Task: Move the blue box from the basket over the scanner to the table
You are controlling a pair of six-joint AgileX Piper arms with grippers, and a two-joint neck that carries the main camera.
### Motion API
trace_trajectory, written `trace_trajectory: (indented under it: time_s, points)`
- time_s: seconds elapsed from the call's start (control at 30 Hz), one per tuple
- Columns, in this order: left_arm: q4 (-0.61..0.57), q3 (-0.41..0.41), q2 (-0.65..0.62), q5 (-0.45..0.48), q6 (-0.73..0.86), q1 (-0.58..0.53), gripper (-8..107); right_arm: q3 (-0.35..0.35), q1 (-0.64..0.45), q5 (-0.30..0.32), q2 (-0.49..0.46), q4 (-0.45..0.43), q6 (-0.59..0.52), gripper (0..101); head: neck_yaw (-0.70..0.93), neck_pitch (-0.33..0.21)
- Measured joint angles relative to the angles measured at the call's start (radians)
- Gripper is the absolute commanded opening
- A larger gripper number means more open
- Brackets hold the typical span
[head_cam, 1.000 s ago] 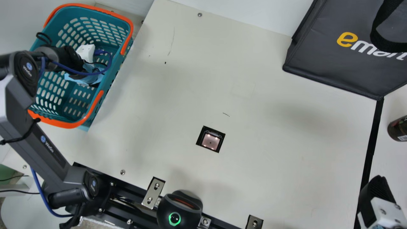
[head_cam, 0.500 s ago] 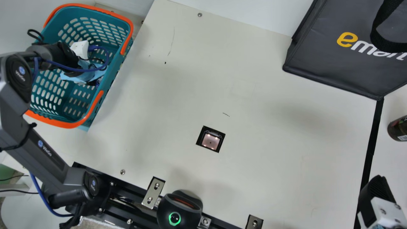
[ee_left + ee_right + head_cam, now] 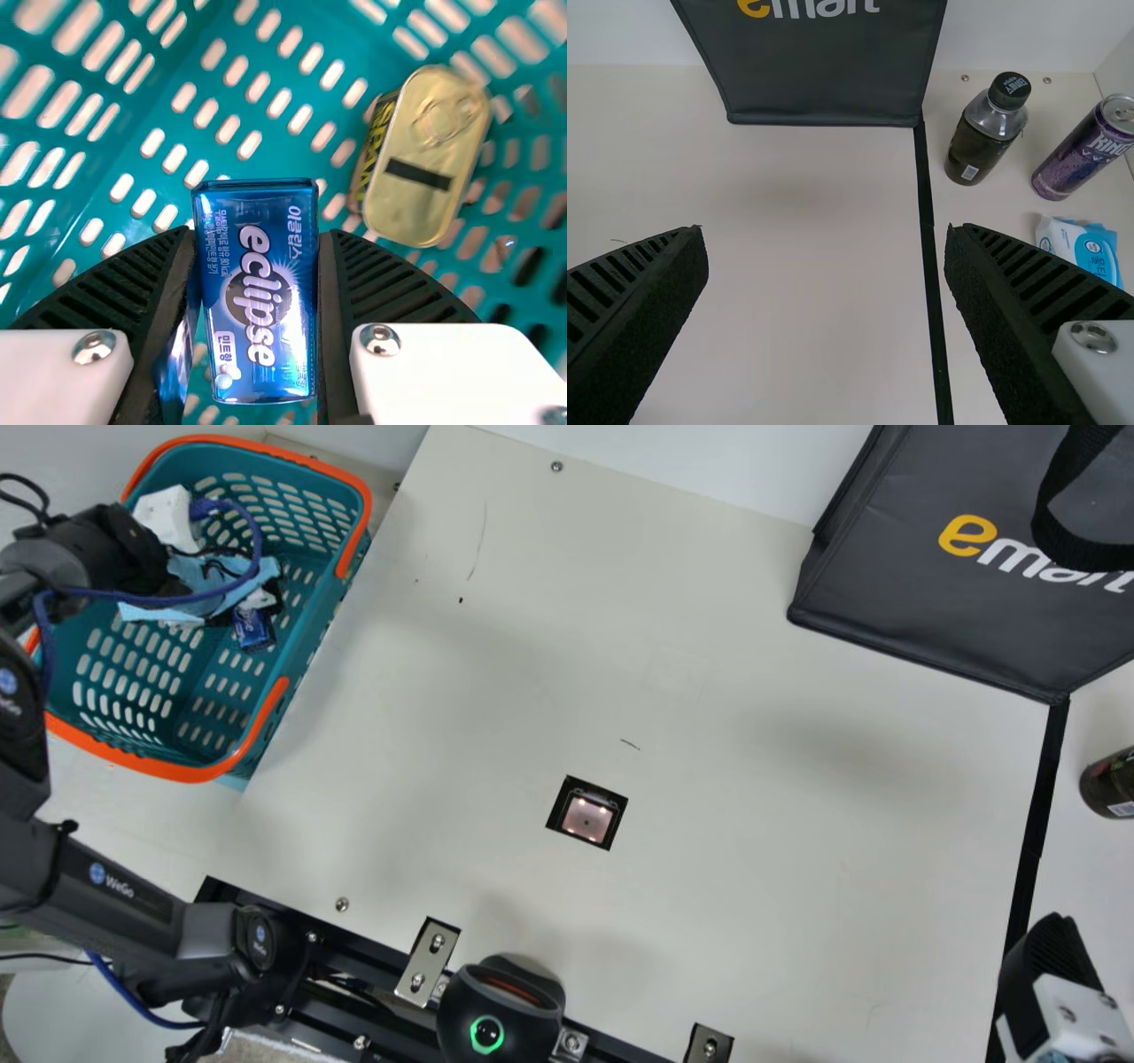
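Over the basket at the main view's left is my left gripper, with part of the blue box visible below it. The left wrist view has the upright blue box clamped between both ribbed fingers of my left gripper, basket mesh behind it. The scanner window lies in the middle of the table. At the main view's lower right corner stands my right gripper; in the right wrist view, the same right gripper is wide open with nothing between its fingers.
A gold-lidded can lies in the basket. A dark bag stands at the back right. Beyond the black tape strip are a bottle, a purple can and a white-blue packet.
My left arm has moved almost straight up, bringing the blue box into sight under the gripper. The right arm has stayed still.
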Motion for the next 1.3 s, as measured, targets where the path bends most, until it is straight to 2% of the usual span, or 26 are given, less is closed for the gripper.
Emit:
trace_trajectory:
  time_s: [0.37,0.63,0.93,1.3]
  points:
    - [-0.028,-0.046,-0.172,0.132,-0.102,-0.006,-8,0.0,0.0,0.0,0.0,0.0,0.0,95,0.0,-0.002]
    - [-0.026,-0.103,-0.266,0.261,-0.113,-0.072,-8,0.0,0.0,0.001,0.0,0.0,0.0,95,0.002,-0.002]
    - [0.012,-0.197,-0.338,0.436,-0.15,-0.218,-8,0.0,0.0,0.001,0.0,0.0,0.0,95,0.002,0.0]
    - [0.079,-0.288,-0.338,0.587,-0.275,-0.481,-8,0.0,0.0,0.001,0.0,0.0,0.0,95,0.002,0.0]
